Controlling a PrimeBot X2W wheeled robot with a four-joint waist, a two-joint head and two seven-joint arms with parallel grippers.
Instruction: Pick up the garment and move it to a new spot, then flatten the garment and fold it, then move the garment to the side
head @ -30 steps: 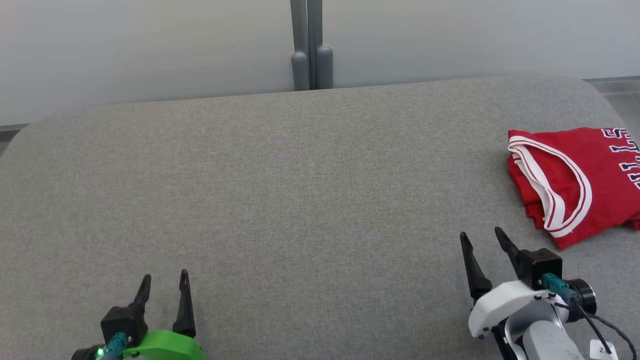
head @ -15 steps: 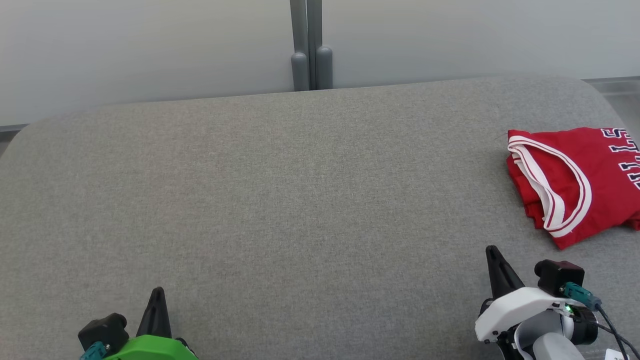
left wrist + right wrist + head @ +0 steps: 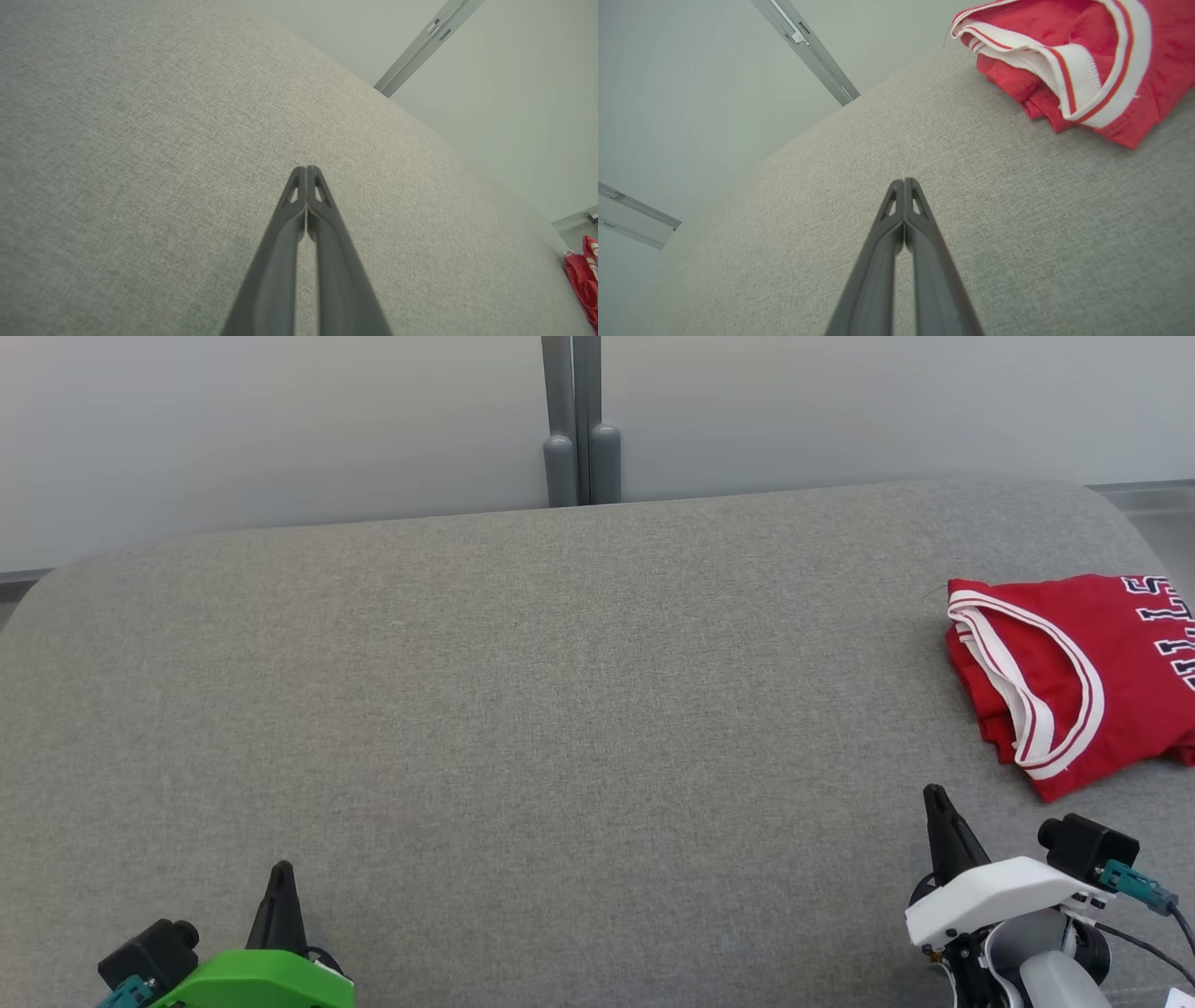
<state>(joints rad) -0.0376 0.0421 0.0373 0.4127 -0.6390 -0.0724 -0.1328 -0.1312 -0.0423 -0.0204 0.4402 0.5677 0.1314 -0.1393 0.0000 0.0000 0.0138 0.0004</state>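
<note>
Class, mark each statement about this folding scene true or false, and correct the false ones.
1. The red jersey lies folded at the right of the grey surface. True.
2. The right end effector grips the jersey. False: it is shut on nothing, apart from the jersey.
3. The left end effector is shut. True.
4. The jersey's edging is yellow. False: it is white.

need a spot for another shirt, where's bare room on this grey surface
The grey fabric tabletop is bare from its left edge across the middle to the far grey post. Only the right edge is taken, by the folded red-and-white jersey beyond the right end effector.
</note>
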